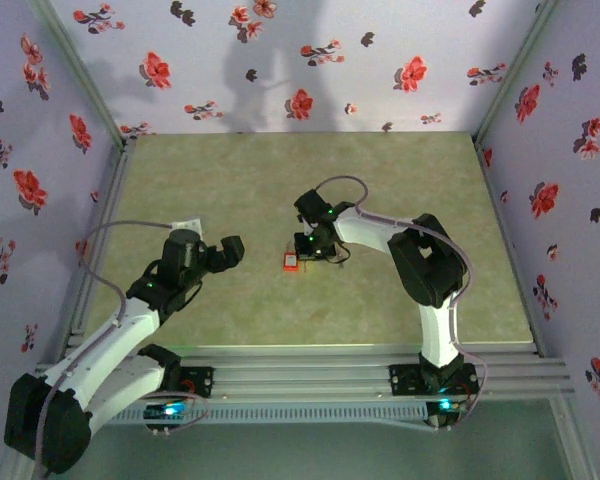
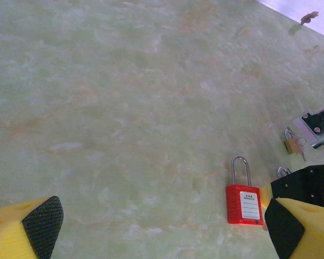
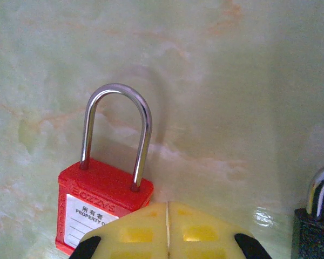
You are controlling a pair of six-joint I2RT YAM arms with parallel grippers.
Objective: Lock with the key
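With the red padlock (image 3: pixel 104 186) lying flat mid-table, my right gripper (image 3: pixel 167 213) pinched together beside the right side of its body and my left gripper (image 2: pixel 163 224) spread wide beside it, I want the left bracing the body before any twist, though whether a key sits in that pinch I cannot tell.

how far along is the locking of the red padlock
Done: the red padlock lies flat on the table with both shackle legs seated in its body, so it looks closed. In hand: the right gripper is shut beside the body of the padlock; whether it pinches a key I cannot tell. The left gripper hovers open, apart. Left: probably inserting and turning the key.
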